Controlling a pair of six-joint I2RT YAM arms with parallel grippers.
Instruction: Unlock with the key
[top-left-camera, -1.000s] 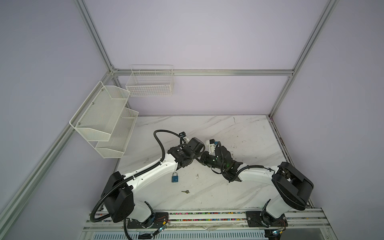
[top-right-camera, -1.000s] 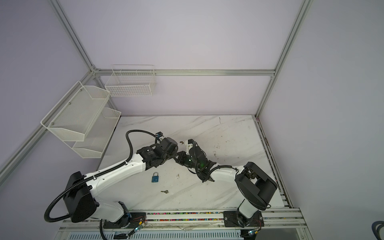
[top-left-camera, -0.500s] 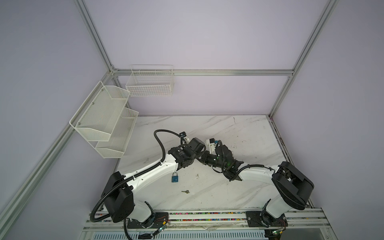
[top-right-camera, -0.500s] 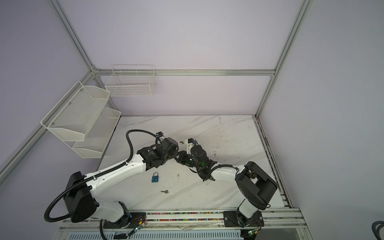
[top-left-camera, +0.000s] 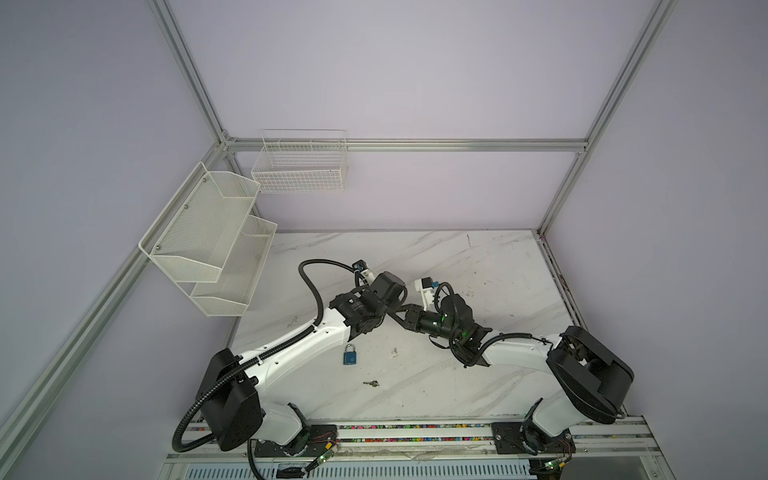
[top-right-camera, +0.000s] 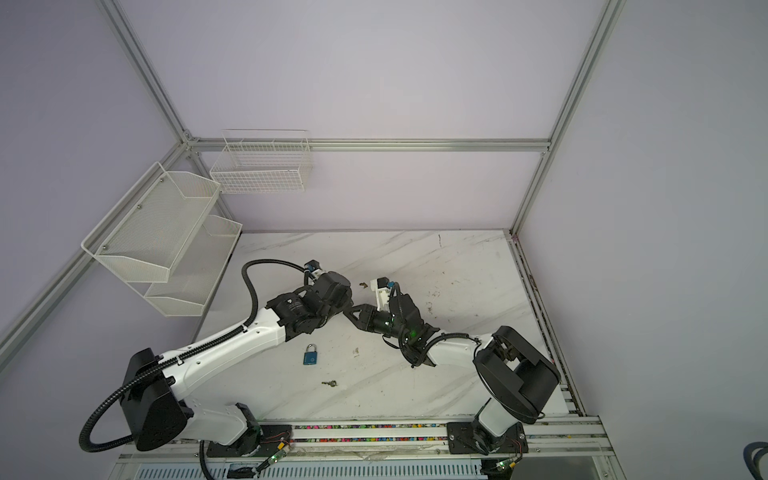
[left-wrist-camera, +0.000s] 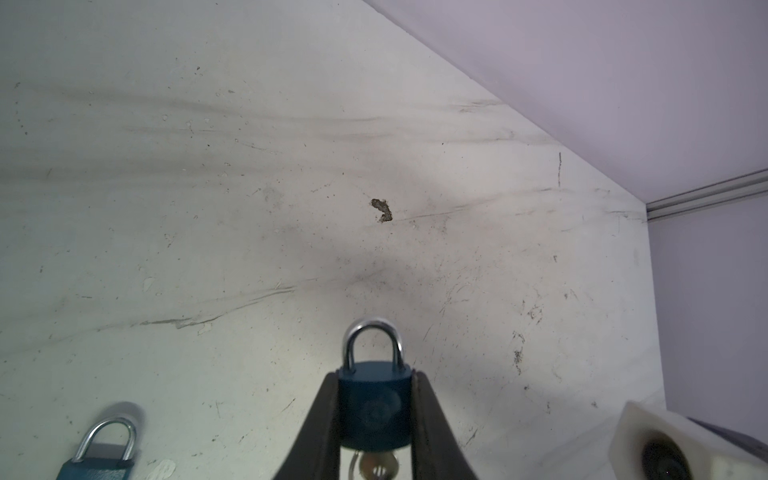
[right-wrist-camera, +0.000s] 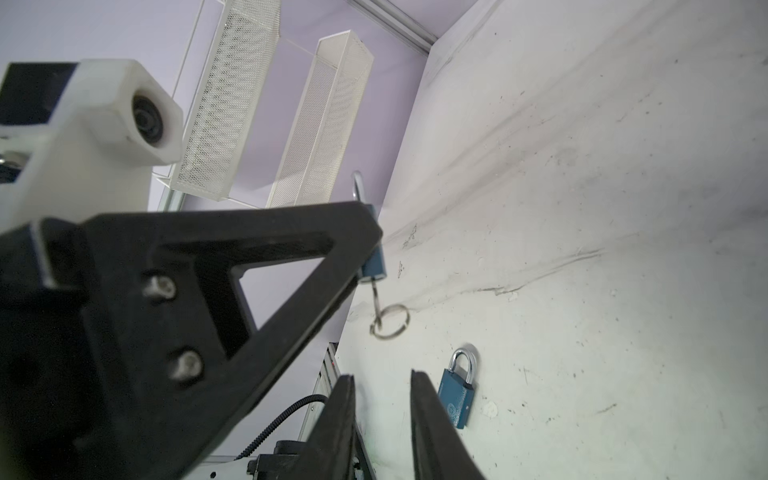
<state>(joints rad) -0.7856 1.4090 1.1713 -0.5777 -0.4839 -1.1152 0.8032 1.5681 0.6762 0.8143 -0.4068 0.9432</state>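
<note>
1. Currently, your left gripper (left-wrist-camera: 374, 379) is clamped on the body of a small blue padlock with a silver shackle (left-wrist-camera: 374, 409). Its two black fingers (left-wrist-camera: 316, 424) press the lock's sides, and both shackle legs are seated in the body.
2. A silver key (right-wrist-camera: 375, 296) sits in the underside of that held padlock, and a thin wire key ring (right-wrist-camera: 390, 322) dangles from it.
3. Your right gripper (right-wrist-camera: 381, 376) has its jaws parted with nothing between them. The key ring shows beyond its fingertips, apart from them.
4. In both top views your two grippers meet nose to nose at the middle of the frame, over the white marble-patterned table (top-left-camera: 478, 270).
5. A second blue padlock (top-left-camera: 350, 356) (top-right-camera: 310, 356) lies flat on the table with its shackle closed. It sits just below your left forearm, in the lower middle of the frame.
6. A small loose key (top-left-camera: 371, 383) (top-right-camera: 329, 383) lies near that lock, lower and slightly to the right, not touching it.
</note>
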